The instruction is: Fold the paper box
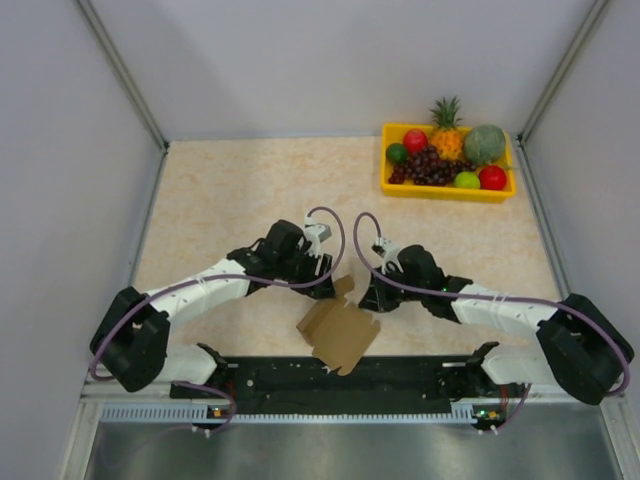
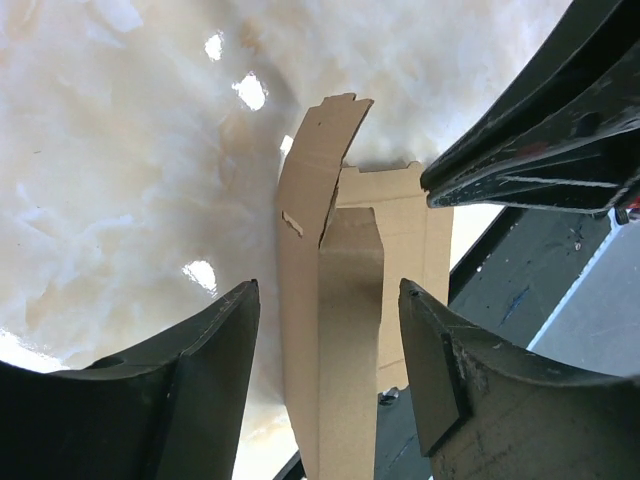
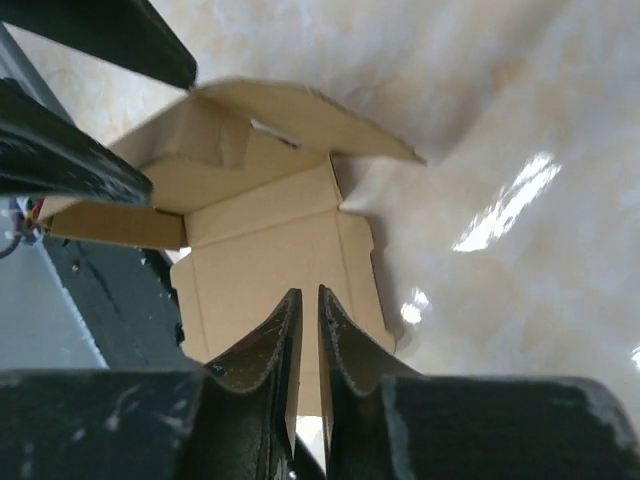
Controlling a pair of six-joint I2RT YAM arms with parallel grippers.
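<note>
The paper box (image 1: pixel 338 328) sits near the front edge of the counter (image 1: pixel 230 190) between the 2 arms, only part folded, with 1 wall raised and the other flaps loose. The left claw (image 2: pixel 330 350) hangs wide over it. The right claw (image 3: pixel 308 345) is pinched nearly shut, apparently on a panel edge.

Left hand (image 2: pixel 328 300) spread, right (image 3: pixel 309 296) seemingly closed

Overhead, wrist close-ups, all on box (image 1: pixel 338 335)

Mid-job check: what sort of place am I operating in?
Probably a lab robot cell: grey panels wall in the marbled tabletop, with a yellow fruit tray in the far right corner.
</note>
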